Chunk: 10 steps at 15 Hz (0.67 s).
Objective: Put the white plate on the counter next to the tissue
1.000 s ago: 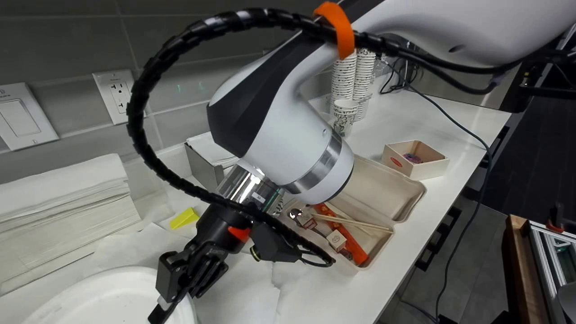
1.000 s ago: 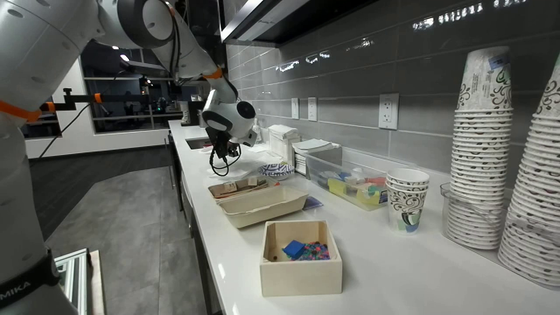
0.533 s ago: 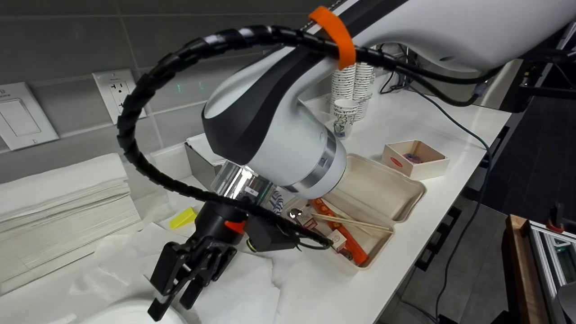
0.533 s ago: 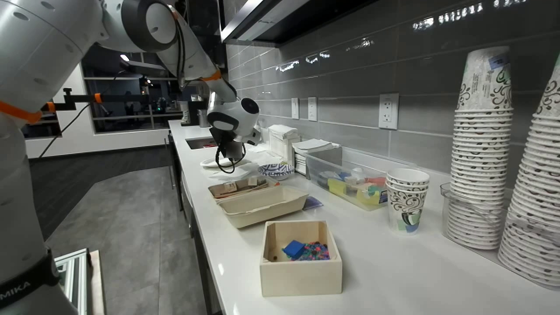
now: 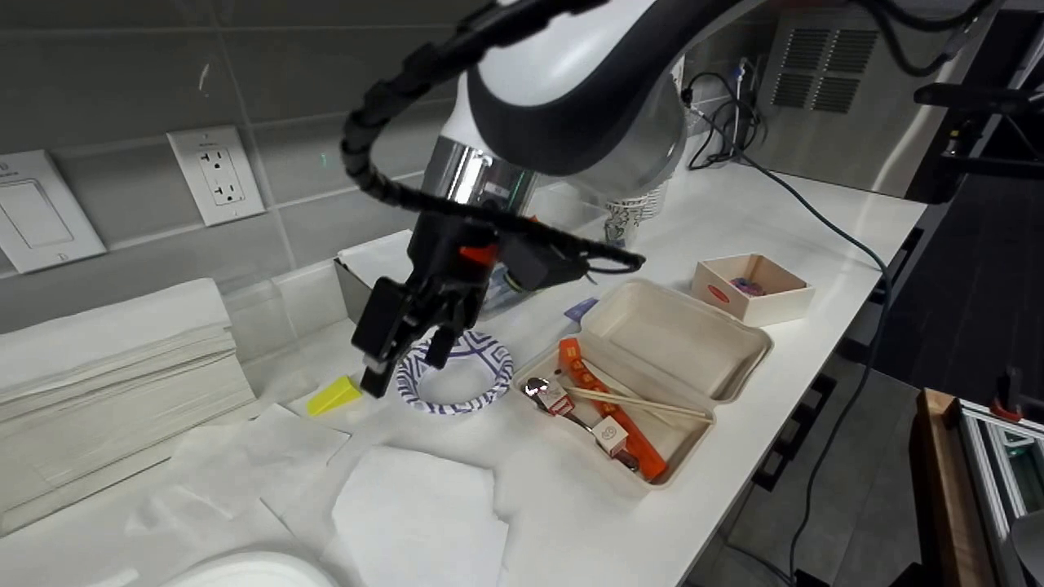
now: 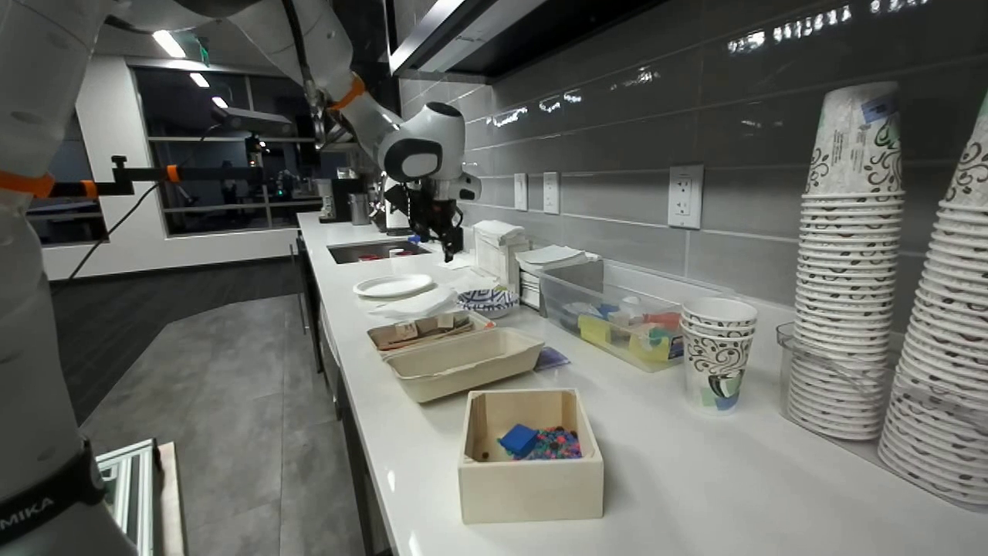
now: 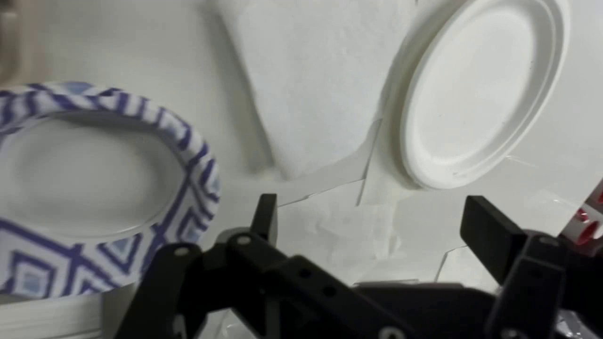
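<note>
Far left in an exterior view: switch (image 5: pixel 37 216) on gray wall (image 5: pixel 310 106), towel stack (image 5: pixel 122 359) on the white table (image 5: pixel 587 538), then outlet (image 5: pixel 217 178). Thin papers (image 5: pixel 236 465) spread just right of the stack.

Plate (image 5: pixel 253 571) next: white, round, right side up, on the table side just left of tissue (image 5: pixel 420 518); bottom edge of an exterior view cuts it off, wrist view has nearly all of it. Can't tell if papers run under it.

Yellow block (image 5: pixel 333 395) near the stack. Jaws next: well apart, tilted, hanging in the air above the table; in an exterior view they overlap the rim of patterned dish (image 5: pixel 457 383). Tissue is white, flat, uneven at one edge; narrow gap to plate in wrist view. Dish is blue and white, just beside tray (image 5: pixel 681 334), can't tell if touching. Tray is open, beige, orange strip (image 5: pixel 616 416) and sticks (image 5: pixel 644 402) lying in it. Cups (image 5: pixel 624 224) farther back, partly behind arm (image 5: pixel 563 122), which reaches in from upper right. Box (image 5: pixel 779 306) last: pale wood, near tray, blue block (image 6: pixel 519 440) and colored bits (image 6: pixel 559 445) inside, clearest in an exterior view.
</note>
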Tool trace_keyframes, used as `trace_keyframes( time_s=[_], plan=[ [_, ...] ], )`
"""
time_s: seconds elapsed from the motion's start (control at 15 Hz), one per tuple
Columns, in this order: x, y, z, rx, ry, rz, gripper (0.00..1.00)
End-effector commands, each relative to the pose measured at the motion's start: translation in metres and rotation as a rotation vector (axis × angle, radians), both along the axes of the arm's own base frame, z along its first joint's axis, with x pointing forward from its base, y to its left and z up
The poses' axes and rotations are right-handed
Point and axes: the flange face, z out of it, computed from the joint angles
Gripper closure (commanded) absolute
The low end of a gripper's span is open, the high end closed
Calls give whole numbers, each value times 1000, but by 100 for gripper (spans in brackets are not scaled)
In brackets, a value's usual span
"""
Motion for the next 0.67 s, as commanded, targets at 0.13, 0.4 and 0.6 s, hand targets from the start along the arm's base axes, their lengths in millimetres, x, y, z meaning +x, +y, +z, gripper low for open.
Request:
trace_keyframes(
  time_s=[0.13,0.4,0.6],
  plan=[
    [-41,-80,38,-284,80,-108,0],
    [-68,-135,50,-437,269,-128,0],
    [-61,-144,53,-447,294,-100,0]
  ],
)
